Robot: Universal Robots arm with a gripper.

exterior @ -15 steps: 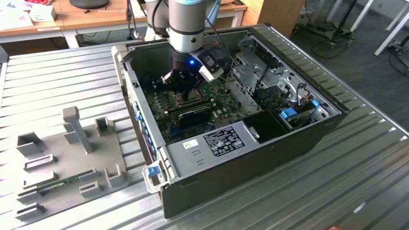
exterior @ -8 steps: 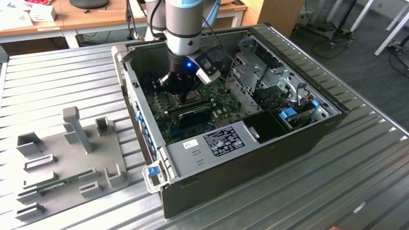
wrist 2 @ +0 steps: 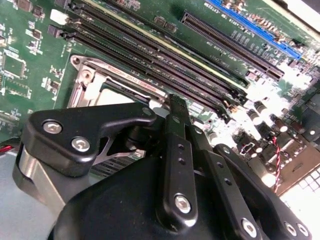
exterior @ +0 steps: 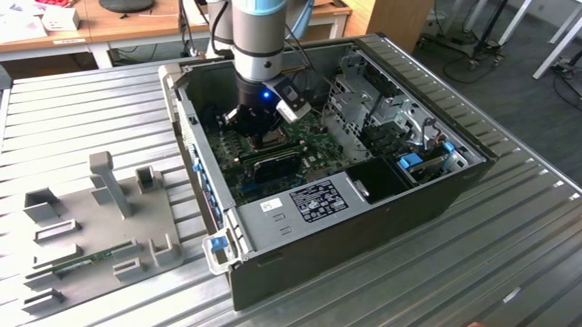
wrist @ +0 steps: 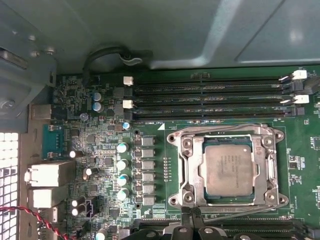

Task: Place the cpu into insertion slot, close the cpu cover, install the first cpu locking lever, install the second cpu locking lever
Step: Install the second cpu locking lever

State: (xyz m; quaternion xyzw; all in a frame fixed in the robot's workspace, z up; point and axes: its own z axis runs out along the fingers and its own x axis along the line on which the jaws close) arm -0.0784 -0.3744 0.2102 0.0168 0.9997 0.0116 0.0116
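cpu [wrist: 228, 170] seated in insertion slot [wrist: 187, 170], cpu cover [wrist: 226, 138] closed over it

The small print of the black label [exterior: 319, 200] on the computer case [exterior: 382, 225] stays illegible.

Silver-grey cpu [wrist: 228, 171], green circuit board [wrist: 110, 150], black tool [wrist 2: 172, 150]
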